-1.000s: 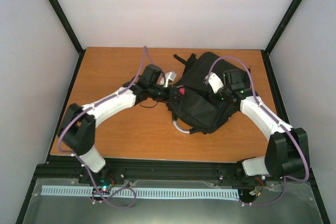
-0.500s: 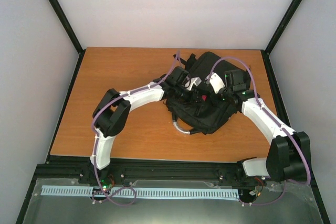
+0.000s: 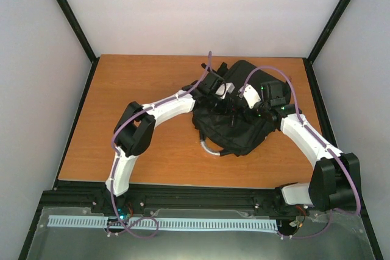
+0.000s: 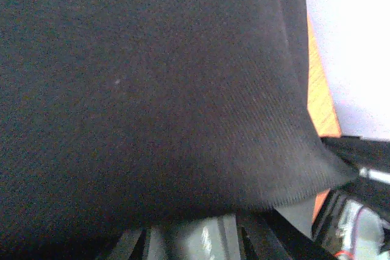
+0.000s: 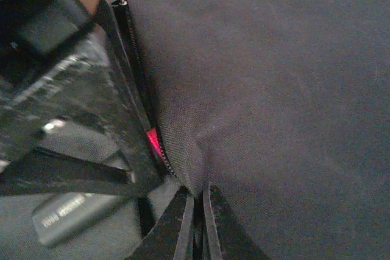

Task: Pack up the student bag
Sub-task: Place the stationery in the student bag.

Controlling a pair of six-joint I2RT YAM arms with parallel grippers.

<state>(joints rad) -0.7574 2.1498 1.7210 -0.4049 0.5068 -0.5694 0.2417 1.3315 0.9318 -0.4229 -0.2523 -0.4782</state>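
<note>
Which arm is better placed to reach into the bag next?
Left, likely: the left gripper is at the student bag by its opening; the right gripper is shut, pinching fabric beside the zip.

The student bag (image 3: 237, 132) is black — loop handle (image 3: 209, 146) pale grey — table (image 3: 140, 83) orange.

On table (image 3: 134, 86) (right half): student bag (image 3: 234, 132).
</note>
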